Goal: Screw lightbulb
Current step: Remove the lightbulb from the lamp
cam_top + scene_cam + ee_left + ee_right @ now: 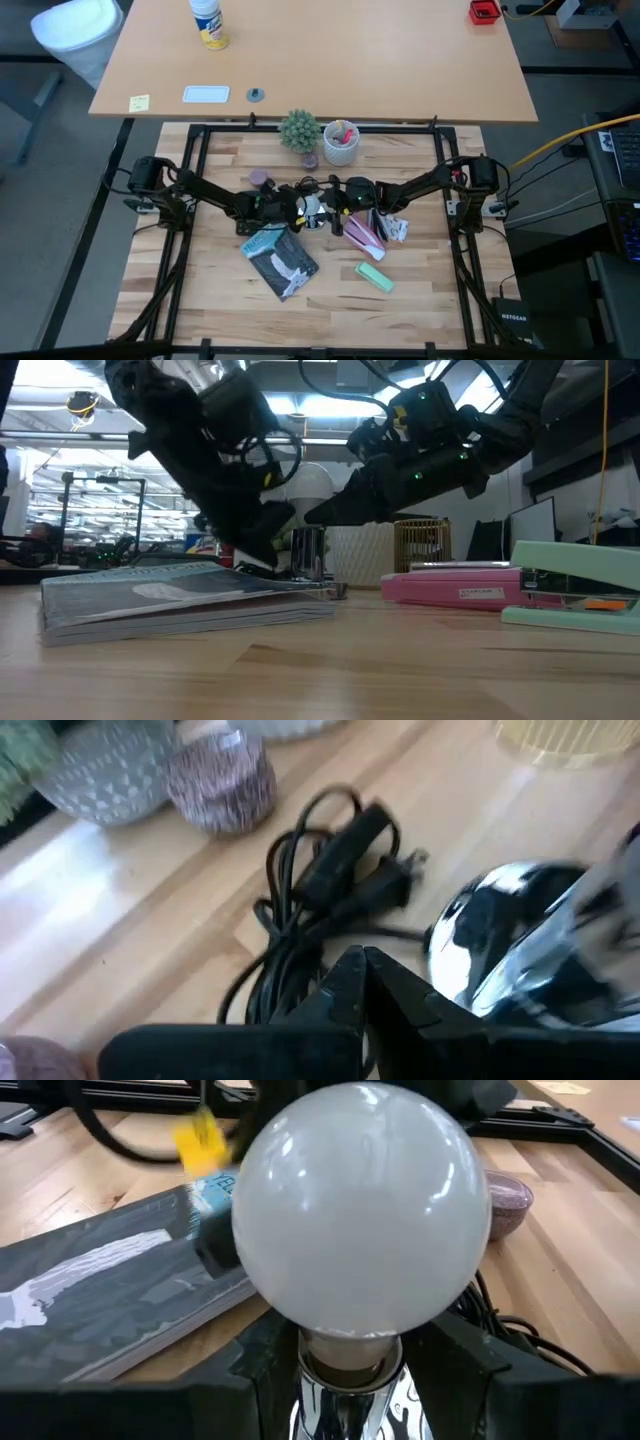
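1. Left arm: reaches in from the table's left edge to the centre. The left gripper (362, 982) has its fingers pressed fully together, holding nothing visible. In the left wrist view its tips sit just beside the shiny silver base (510, 945), with a coiled black cord (320, 895) on the wood beyond. Whether the tips touch the base cannot be told.

2. Book (281, 260): lies flat on the table in front of the left gripper, near the centre. In the low view it is the nearest item on the left (180, 595).

3. Centre: the lightbulb (362, 1210) stands upright, globe up, its screw end seated in the chrome socket (350, 1395) of the lamp. In the low view the white globe (305, 485) shows between the two arms.

4. Right arm: reaches in from the right edge to the centre. The right gripper (350, 1350) stands part-way open, one finger on each side of the bulb's neck. Contact with the bulb cannot be confirmed.

5. Right of centre: a pink stapler (362, 232) lies beneath the right arm, and a mint-green stapler (375, 276) lies nearer the front edge, apart from it.

6. Rear edge: a small potted plant (299, 130) and a white cup (341, 143) stand side by side.
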Controlling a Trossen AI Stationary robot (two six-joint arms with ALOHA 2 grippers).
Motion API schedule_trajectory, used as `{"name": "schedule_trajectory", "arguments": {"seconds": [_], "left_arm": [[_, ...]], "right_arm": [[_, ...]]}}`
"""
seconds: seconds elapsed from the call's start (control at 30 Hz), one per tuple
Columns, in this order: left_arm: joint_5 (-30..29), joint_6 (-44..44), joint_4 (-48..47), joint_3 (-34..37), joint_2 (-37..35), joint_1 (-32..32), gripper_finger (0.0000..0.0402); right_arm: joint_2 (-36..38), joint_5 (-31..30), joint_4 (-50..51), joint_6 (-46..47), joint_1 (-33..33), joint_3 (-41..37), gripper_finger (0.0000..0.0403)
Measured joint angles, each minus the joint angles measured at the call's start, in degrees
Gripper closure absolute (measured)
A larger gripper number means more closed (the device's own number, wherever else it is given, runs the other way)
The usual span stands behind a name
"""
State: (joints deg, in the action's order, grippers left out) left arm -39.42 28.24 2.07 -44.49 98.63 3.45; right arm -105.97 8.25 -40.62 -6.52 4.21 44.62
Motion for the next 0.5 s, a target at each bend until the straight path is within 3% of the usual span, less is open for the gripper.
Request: {"name": "schedule_trajectory", "arguments": {"seconds": [0.17, 0.33, 0.5], "left_arm": [[0.61, 1.19, 0.15, 0.0, -3.56, 2.72, 0.0401], [7.67, 3.79, 0.34, -0.02, -5.22, 5.95, 0.0401], [11.11, 9.33, 0.36, -0.02, -3.84, 8.59, 0.0401]], "right_arm": [[0.0, -0.74, 0.0, -0.01, -0.02, 0.0, 0.0233], [0.0, -1.01, -0.01, 0.0, -0.02, 0.0, 0.0233], [-0.04, -1.16, -0.88, 0.09, -0.04, -0.05, 0.0233]]}}
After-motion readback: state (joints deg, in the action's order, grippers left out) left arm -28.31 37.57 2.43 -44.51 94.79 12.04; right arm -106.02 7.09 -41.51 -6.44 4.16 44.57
